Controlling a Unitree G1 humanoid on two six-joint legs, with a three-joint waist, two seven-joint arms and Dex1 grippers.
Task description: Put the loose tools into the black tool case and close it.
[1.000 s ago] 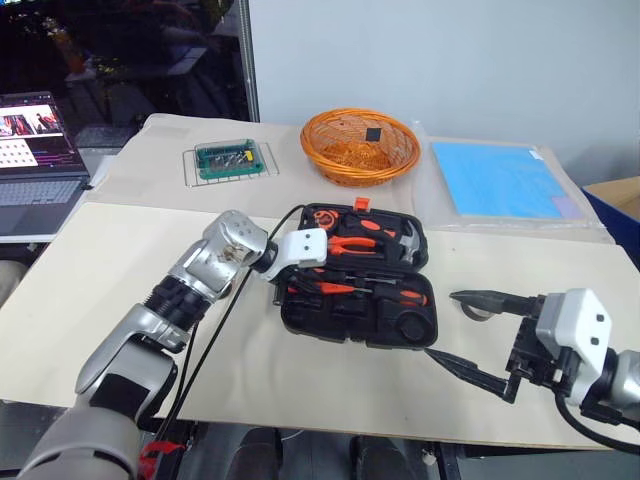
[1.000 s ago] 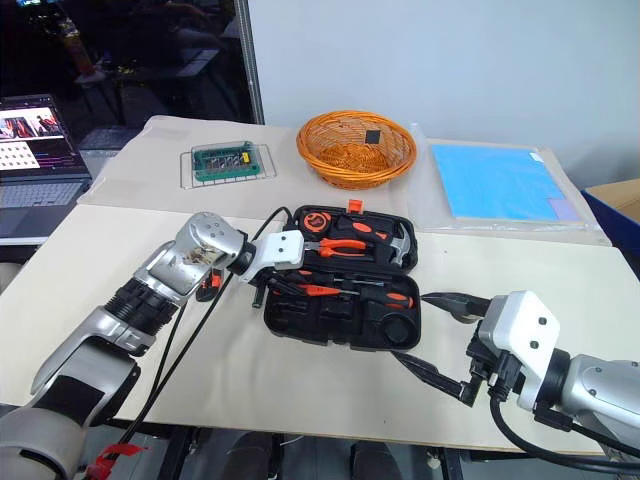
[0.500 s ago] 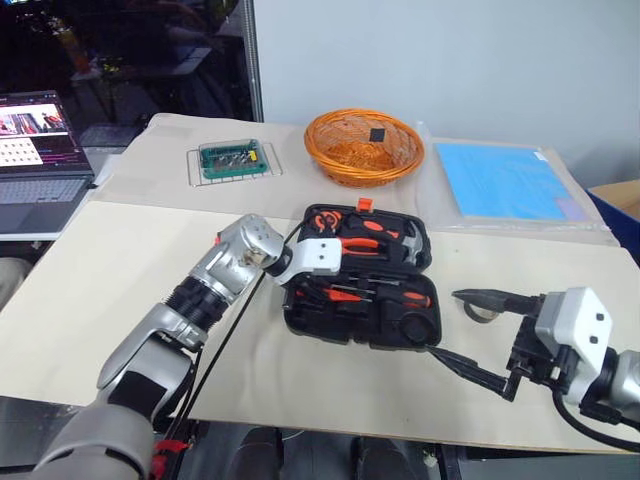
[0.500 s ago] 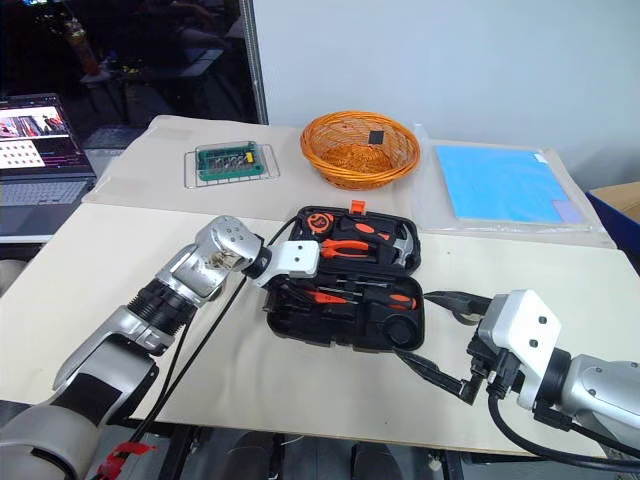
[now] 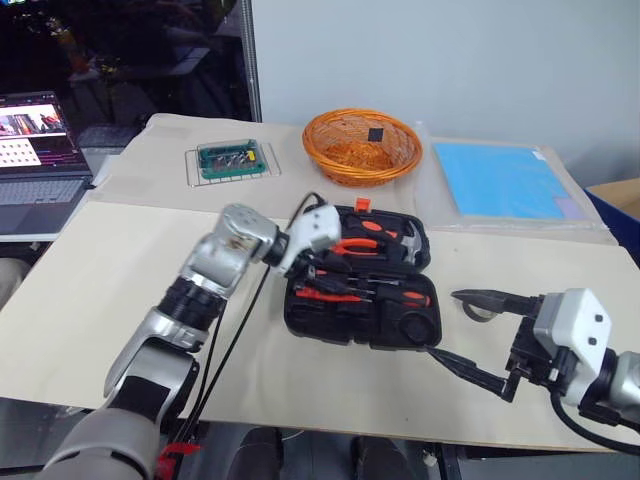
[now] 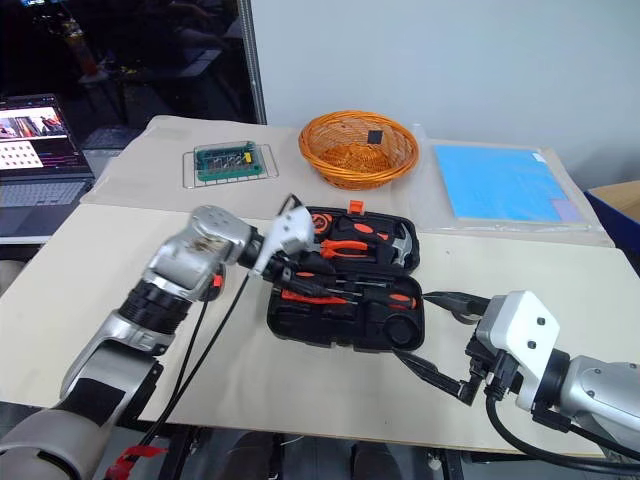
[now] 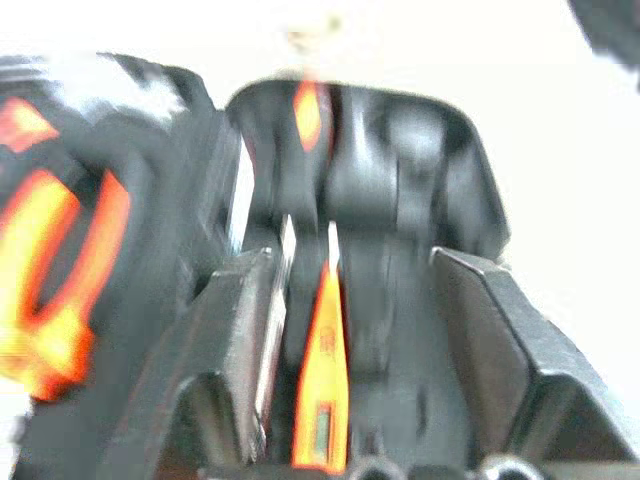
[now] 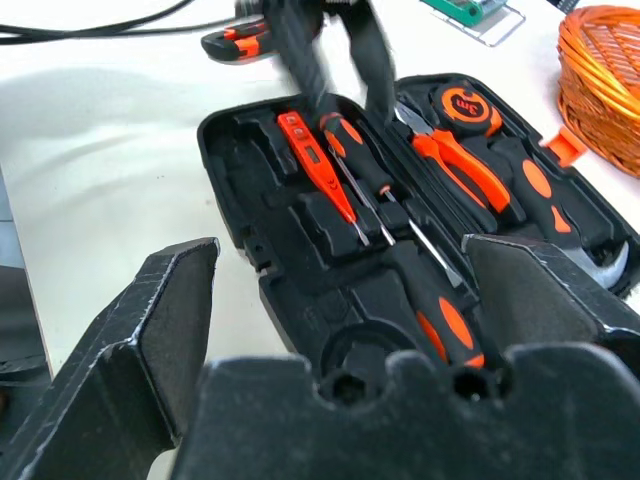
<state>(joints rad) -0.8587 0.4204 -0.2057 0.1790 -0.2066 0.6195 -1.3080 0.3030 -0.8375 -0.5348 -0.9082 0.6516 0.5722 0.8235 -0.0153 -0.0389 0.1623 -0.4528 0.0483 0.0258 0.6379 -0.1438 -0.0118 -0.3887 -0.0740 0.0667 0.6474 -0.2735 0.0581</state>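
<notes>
**Case mostly filled, lid still open, two things left outside**

Head views: the black moulded-plastic clamshell tool case (image 5: 362, 278) lies open at frame centre on the beige surface (image 5: 120, 290). Its recesses hold orange-and-black tools. The left end effector (image 6: 290, 262) hovers over the case's left edge; whether it grips anything I cannot tell. The right end effector (image 5: 470, 330) waits at lower right, fingers spread wide, empty.

Left wrist view: a slim orange screwdriver (image 7: 322, 370) lies in its recess between the fingers.

Right wrist view: a small orange-and-black tool (image 8: 238, 42), too blurred to identify, lies on the surface outside the case, at upper left.

Judgement: that tool and the tape roll by the right end effector remain, then closing.
</notes>
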